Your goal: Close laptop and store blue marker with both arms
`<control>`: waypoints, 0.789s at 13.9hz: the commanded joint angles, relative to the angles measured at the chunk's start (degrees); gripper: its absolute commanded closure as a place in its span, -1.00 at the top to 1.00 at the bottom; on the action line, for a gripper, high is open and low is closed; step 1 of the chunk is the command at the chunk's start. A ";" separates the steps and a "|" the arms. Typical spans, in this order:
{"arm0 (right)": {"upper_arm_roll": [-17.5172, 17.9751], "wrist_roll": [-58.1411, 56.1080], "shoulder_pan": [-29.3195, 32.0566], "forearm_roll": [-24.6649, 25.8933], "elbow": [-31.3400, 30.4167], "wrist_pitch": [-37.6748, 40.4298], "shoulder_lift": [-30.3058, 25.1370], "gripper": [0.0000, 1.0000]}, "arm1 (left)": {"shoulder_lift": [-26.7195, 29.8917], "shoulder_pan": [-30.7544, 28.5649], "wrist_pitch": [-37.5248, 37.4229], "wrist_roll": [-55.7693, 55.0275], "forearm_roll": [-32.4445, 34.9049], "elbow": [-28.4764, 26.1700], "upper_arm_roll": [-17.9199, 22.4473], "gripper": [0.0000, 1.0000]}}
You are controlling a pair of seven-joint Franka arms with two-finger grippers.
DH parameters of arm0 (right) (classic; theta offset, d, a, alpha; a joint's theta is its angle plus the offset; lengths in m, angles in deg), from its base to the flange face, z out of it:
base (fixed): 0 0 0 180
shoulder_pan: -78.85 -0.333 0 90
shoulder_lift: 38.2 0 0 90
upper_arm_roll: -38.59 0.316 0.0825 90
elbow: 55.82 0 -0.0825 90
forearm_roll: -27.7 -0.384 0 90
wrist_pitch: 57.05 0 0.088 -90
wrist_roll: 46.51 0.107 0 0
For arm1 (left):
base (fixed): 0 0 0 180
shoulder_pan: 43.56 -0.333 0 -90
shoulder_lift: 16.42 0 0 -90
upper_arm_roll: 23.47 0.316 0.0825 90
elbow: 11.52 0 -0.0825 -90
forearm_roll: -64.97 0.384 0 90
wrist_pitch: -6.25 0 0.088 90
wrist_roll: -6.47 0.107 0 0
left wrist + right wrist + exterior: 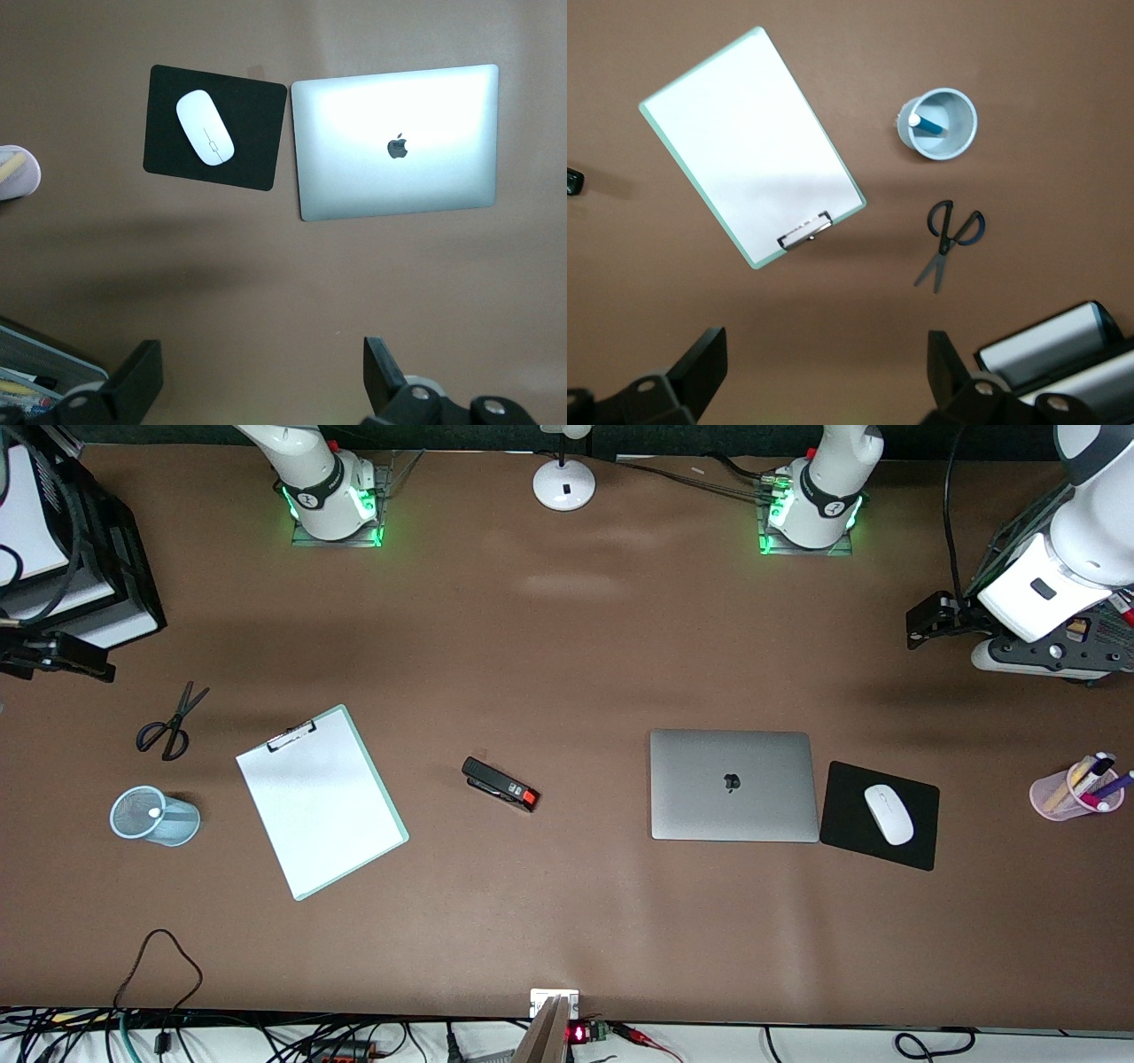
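The laptop (733, 784) lies shut on the brown table, lid up with the dark apple logo showing; it also shows in the left wrist view (396, 142). The blue marker (926, 124) stands in a pale blue mesh cup (155, 815) toward the right arm's end of the table; its whitish end shows in the front view (155, 812). My left gripper (926, 615) (261, 354) is open and empty, up in the air at the left arm's end. My right gripper (53, 657) (828, 350) is open and empty, up in the air at the right arm's end.
A black mouse pad (842, 824) with a white mouse (888, 813) lies beside the laptop. A pink cup of pens (1067, 793) stands toward the left arm's end. A clipboard (321, 802), scissors (170, 722) and a stapler (500, 784) lie on the table.
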 commanded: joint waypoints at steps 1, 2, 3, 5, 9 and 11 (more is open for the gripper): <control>0.15 1.04 0.38 -2.24 -7.51 -2.65 -5.51 1.00 | -0.02 0.37 -0.94 0.28 -1.22 0.86 0.52 1.00; 0.15 0.87 0.29 -2.24 -7.42 -2.56 -5.59 1.00 | 0.07 0.37 -1.03 0.28 -1.22 0.86 0.52 1.00; 0.15 0.52 0.29 -2.15 -7.33 -1.95 -6.03 1.00 | -0.02 0.37 -0.94 0.28 -1.22 0.86 0.52 1.00; 0.15 0.69 0.29 -1.80 -6.98 -1.07 -6.21 1.00 | 0.07 0.28 -1.03 0.28 -1.22 0.86 0.52 1.00; -0.02 2.19 0.38 -1.89 -6.72 -0.19 -6.47 1.00 | -0.02 0.28 -1.03 0.28 -1.22 0.86 0.52 1.00; 0.06 2.19 0.38 -1.71 -6.72 -0.01 -6.47 1.00 | 0.07 0.28 -1.03 0.28 -1.22 0.86 0.52 1.00</control>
